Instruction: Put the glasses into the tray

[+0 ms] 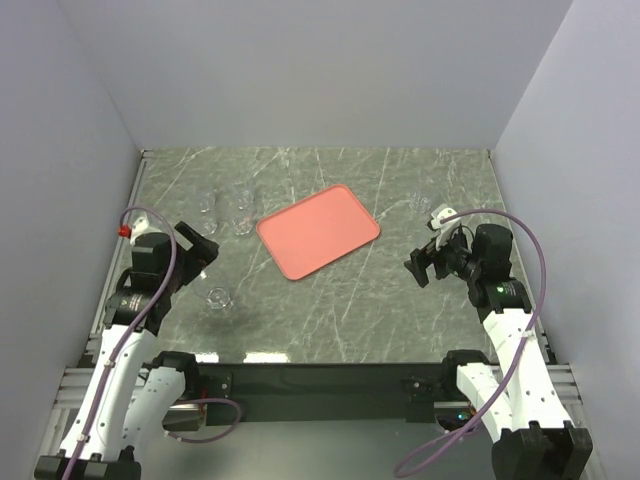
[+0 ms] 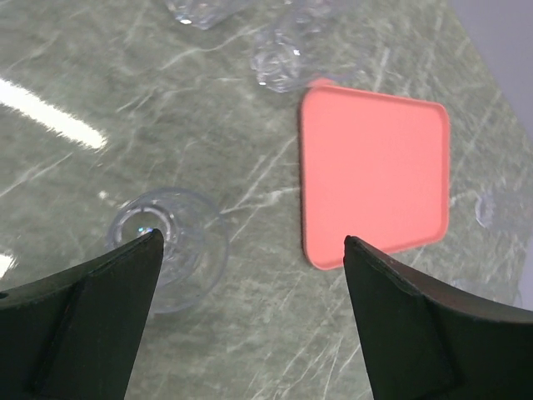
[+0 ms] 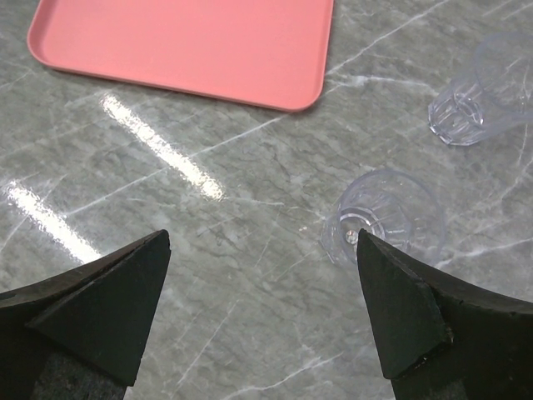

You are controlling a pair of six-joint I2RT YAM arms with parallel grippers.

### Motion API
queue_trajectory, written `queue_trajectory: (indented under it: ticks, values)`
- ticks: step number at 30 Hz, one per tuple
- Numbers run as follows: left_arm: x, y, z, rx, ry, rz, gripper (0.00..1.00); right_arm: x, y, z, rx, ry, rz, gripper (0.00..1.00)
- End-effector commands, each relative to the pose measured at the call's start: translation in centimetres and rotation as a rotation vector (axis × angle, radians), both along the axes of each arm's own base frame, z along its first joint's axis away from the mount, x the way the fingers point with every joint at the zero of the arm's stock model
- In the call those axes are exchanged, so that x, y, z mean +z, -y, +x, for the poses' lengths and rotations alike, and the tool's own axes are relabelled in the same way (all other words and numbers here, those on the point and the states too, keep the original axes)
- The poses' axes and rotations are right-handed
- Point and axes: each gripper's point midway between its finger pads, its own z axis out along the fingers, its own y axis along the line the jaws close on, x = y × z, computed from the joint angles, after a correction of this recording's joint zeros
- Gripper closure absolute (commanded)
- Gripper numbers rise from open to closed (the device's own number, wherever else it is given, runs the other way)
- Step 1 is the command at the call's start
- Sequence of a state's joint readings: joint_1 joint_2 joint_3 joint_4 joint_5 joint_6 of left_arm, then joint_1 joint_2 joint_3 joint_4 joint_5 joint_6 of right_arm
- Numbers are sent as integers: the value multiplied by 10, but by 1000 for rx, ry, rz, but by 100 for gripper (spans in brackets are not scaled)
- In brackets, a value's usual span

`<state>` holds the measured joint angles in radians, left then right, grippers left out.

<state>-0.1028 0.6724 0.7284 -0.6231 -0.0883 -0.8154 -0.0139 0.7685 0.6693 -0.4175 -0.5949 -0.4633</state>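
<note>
The salmon-pink tray (image 1: 318,230) lies empty in the middle of the table; it also shows in the left wrist view (image 2: 375,175) and the right wrist view (image 3: 183,42). My left gripper (image 1: 200,247) is open and empty above the table, left of the tray. A clear glass (image 2: 171,242) stands by its left fingertip (image 2: 141,250); the same glass shows in the top view (image 1: 217,297). More glasses (image 1: 240,210) stand left of the tray's far corner. My right gripper (image 1: 424,266) is open and empty. A glass (image 3: 387,217) stands by its right fingertip, another (image 3: 483,92) beyond it.
The green marble table (image 1: 330,310) is walled by grey panels on the left, back and right. A faint glass (image 1: 421,203) stands near the far right. In the left wrist view a glass (image 2: 500,208) shows right of the tray.
</note>
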Motion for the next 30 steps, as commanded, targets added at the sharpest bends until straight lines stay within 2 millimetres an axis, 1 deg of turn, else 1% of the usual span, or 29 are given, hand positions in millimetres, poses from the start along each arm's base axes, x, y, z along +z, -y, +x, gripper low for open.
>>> queue_trajectory:
  ticks: [1, 4, 6, 7, 8, 10, 11, 13, 18, 23, 26, 30]
  values:
    - [3, -16, -4, 144, -45, -25, 5, 7, 2, 2, 2, 29, -11, 1]
    - [-8, -24, -9, 192, -98, -3, 12, 6, 3, 3, -3, 25, -17, 1]
    - [-11, -28, -10, 224, -116, 5, 18, 6, 4, 3, -8, 28, -20, 1]
    - [-16, -33, -11, 245, -142, 21, 23, 6, 4, 3, -11, 27, -19, 1]
    - [-18, -35, -11, 261, -151, 23, 32, 7, 5, 3, -11, 35, -21, 1]
    - [-26, -40, -14, 294, -196, 43, 41, 7, 5, 3, -12, 33, -20, 1]
    - [-28, -41, -14, 306, -209, 45, 49, 6, 4, 4, -11, 28, -18, 1]
    - [-35, -43, -17, 321, -254, 58, 53, 5, 6, 4, -18, 24, -22, 2]
    - [-45, -44, -22, 329, -313, 68, 53, 3, 7, 5, -23, 17, -22, 2]
    - [-66, -40, -35, 311, -407, 66, 53, 2, 7, 6, -27, 15, -24, 2]
    - [-79, -35, -38, 289, -445, 53, 53, 0, 8, 7, -31, 7, -25, 2]
    - [-86, -29, -39, 270, -469, 34, 55, 0, 9, 7, -33, 9, -28, 2]
